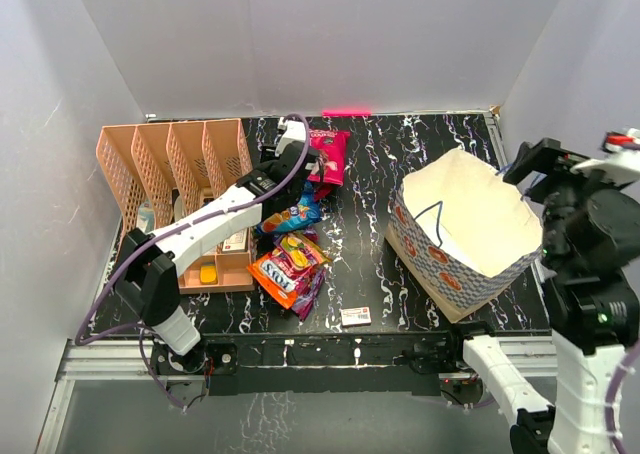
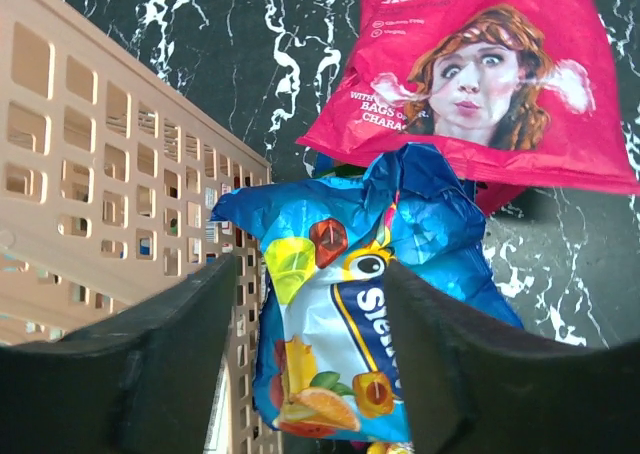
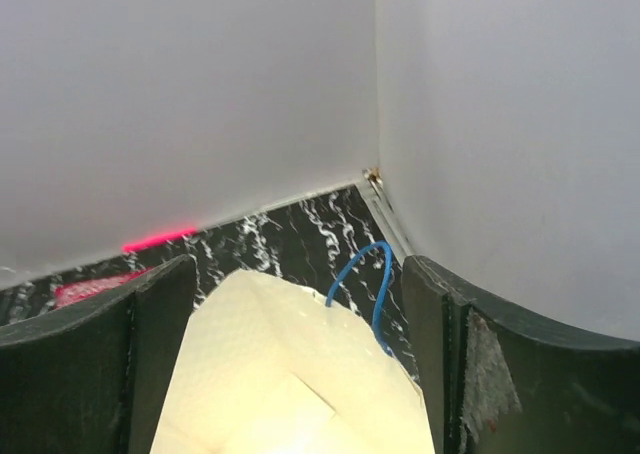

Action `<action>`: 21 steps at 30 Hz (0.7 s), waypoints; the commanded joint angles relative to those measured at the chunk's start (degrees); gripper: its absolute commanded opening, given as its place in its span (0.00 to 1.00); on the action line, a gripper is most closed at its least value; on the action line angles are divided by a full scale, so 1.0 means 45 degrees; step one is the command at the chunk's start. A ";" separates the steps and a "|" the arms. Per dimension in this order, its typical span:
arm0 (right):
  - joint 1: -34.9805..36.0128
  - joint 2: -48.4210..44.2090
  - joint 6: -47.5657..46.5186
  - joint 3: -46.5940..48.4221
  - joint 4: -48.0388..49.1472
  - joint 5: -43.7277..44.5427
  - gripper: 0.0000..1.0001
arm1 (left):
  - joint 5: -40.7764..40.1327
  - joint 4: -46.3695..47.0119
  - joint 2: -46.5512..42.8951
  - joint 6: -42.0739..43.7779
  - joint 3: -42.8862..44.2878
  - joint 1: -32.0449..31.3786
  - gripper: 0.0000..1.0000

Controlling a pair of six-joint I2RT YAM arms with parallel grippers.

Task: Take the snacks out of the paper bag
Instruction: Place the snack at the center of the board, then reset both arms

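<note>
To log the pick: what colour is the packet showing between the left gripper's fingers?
The packet is blue, with fruit pictures; left wrist view shows it best.

The left arm (image 1: 205,226) is stretched low from its base, diagonally forward and to the right, and the jaws of the left gripper (image 2: 312,271) are held well apart, angled downward. The right arm (image 1: 590,264) is raised high at the right side, bent back on itself, and the jaws of the right gripper (image 3: 300,264) are likewise spread wide.
</note>
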 commanded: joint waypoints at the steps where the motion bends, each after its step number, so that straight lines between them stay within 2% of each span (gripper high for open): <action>1: -0.0008 -0.0329 0.0792 0.1306 -0.0940 -0.1500 0.91 | 0.0540 -0.0089 -0.1104 -0.0399 0.0053 0.0010 0.64; 5: 0.0002 -0.0626 0.0964 0.2268 -0.1648 -0.2728 0.98 | 0.1949 -0.0565 -0.1870 -0.0365 0.1191 0.0007 0.85; 8: -0.0004 -0.0575 0.1014 0.3224 -0.2553 -0.3614 0.98 | 0.3683 -0.0320 -0.2676 -0.0012 0.2177 0.0018 0.93; 11: 0.0000 -0.0520 0.1079 0.3981 -0.3578 -0.4637 0.98 | 0.5241 0.0237 -0.3492 0.0347 0.2785 0.0009 0.97; 15: 0.0001 -0.0624 0.1446 0.4642 -0.3970 -0.4792 0.98 | 0.7078 0.1491 -0.4667 0.1006 0.3194 0.0017 0.98; 21: -0.0008 0.0157 0.1427 0.7078 -0.4482 -0.5145 0.98 | 0.8209 0.3180 -0.6545 0.1603 0.3252 0.0007 0.98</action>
